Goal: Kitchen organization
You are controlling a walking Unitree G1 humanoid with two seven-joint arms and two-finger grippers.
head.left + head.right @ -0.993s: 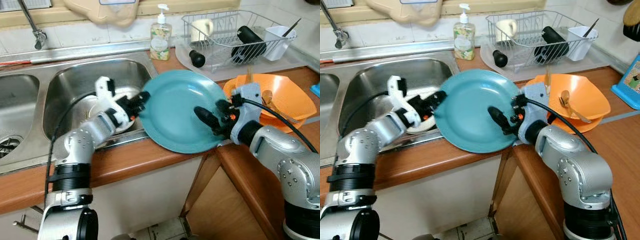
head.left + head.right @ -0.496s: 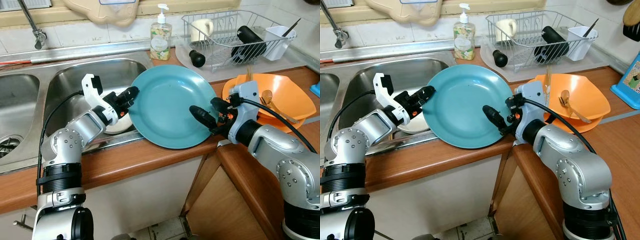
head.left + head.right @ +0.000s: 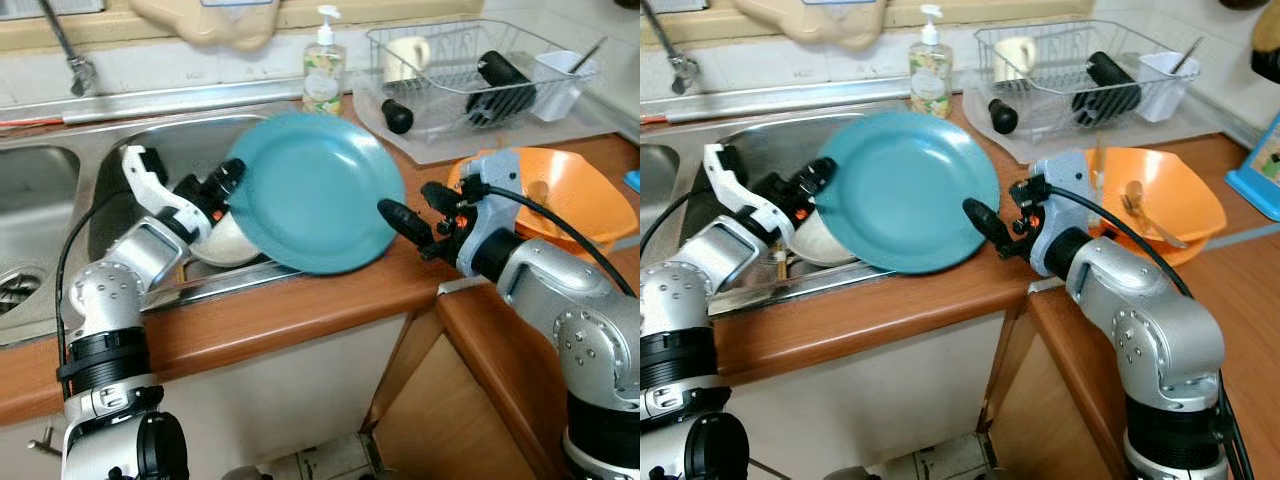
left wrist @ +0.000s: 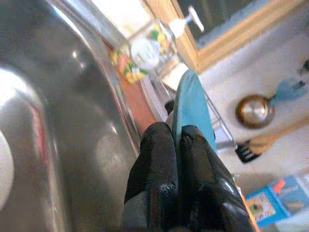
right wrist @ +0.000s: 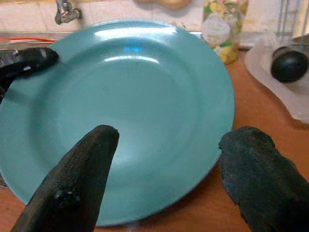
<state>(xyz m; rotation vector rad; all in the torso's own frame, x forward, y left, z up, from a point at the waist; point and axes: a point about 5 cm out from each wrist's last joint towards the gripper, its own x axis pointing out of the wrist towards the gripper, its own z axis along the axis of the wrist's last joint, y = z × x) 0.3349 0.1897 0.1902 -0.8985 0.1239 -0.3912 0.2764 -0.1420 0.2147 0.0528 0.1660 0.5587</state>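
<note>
**Teal plate held on edge over the sink rim**

The teal plate [image 3: 308, 192] stands tilted, its face toward the camera, its lower edge near the wooden counter [image 3: 300, 310] where that meets the steel sink [image 3: 180, 150]. The left hand [image 3: 222, 183] pinches the plate's left rim; in the left wrist view its two black fingers [image 4: 154, 179] are pressed together on the thin teal edge. The right hand [image 3: 425, 222] hovers just beside the plate's right rim with its fingers [image 5: 77, 179] spread apart and nothing between them. A white bowl [image 3: 228, 242] lies in the sink basin behind the plate's lower left edge. An orange bowl [image 3: 570, 195] holding utensils sits on the counter behind the right arm. Farther back, a soap bottle [image 3: 323, 62] stands by the sink, and a wire dish rack [image 3: 470, 70] carries a mug [image 3: 405, 55], a black bottle [image 3: 500, 82] and a white cutlery cup [image 3: 560, 80].
</note>
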